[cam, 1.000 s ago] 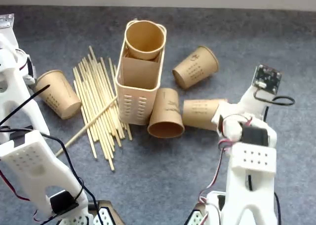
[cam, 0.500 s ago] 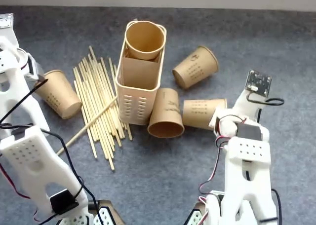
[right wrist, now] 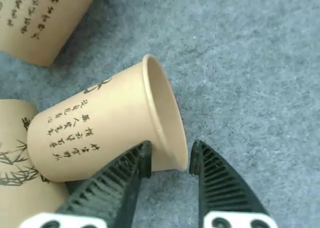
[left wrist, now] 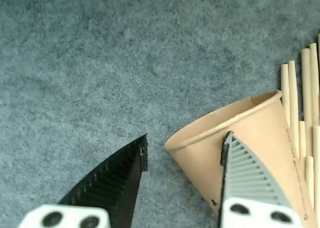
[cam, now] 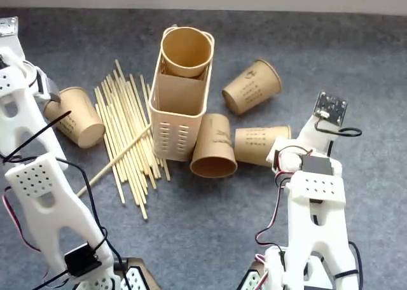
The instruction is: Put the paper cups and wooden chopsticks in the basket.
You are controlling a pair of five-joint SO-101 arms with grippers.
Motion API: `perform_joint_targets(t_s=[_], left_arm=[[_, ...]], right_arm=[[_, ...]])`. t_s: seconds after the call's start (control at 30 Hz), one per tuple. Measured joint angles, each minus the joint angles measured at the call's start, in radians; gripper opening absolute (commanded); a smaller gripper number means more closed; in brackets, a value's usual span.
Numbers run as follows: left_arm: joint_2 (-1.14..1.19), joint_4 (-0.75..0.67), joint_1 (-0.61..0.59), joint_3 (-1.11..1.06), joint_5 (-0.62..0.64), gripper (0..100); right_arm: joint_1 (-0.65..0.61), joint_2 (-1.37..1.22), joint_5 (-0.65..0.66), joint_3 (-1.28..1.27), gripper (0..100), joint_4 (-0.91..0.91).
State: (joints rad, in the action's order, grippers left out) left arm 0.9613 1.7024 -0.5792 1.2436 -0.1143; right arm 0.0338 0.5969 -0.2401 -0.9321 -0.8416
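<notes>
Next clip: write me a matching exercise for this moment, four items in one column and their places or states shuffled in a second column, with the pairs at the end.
Column one
1. basket
2. wooden chopsticks
3. left hand
4. right hand

Column two
A. open, fingers either side of the printed cup's rim
B. lying in a loose pile on the table
C. has the top cup in its mouth
D. open, one finger over the leftmost cup

Pairs: 1-C, 2-B, 3-D, 4-A
</notes>
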Motion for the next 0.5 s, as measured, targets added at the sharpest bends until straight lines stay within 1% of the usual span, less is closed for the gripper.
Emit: perform_joint_targets(t_s=[0.2, 0.33, 0.5], left_arm=[[0.115, -0.012, 0.026, 0.077, 0.0, 25], [0.126, -0.015, 0.028, 0.097, 0.002, 25], [0.132, 0.028, 0.028, 0.158, 0.002, 25]], right_arm=[[0.0, 0.0, 0.003, 0.0, 12.6, 0.0], [-0.037, 0.0, 0.005, 0.0, 0.1, 0.0], [-0.137, -0.003, 0.005, -0.002, 0.5, -0.005]])
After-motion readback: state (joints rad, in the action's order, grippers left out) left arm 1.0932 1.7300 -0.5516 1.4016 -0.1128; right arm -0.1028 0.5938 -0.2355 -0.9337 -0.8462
